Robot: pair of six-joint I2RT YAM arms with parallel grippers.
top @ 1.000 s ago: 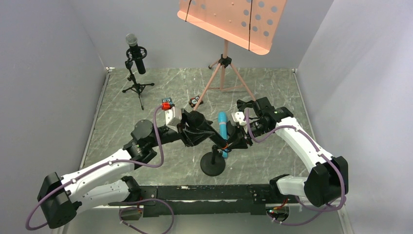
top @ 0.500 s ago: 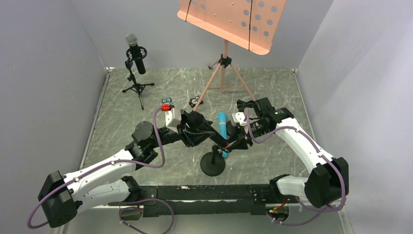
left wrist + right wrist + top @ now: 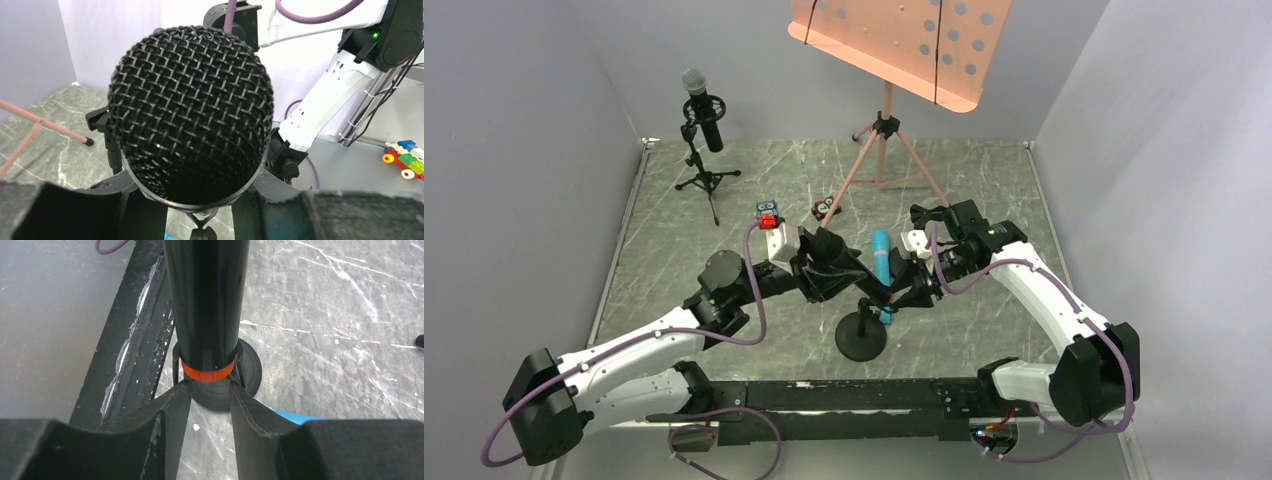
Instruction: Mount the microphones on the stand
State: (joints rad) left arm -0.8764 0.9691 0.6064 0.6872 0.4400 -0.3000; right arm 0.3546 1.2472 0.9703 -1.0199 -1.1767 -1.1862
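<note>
Left end effector (image 3: 195, 212) grips the black microphone (image 3: 190, 115) below its mesh head and has edged it rightward toward the stand (image 3: 861, 340) on the worktop (image 3: 984, 200); the right end effector (image 3: 207, 390) straddles its orange end cap (image 3: 207, 372), clamped or not I cannot tell. Seating looks near

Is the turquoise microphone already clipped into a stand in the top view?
No, the turquoise microphone lies flat on the table, not in any clip.
</note>
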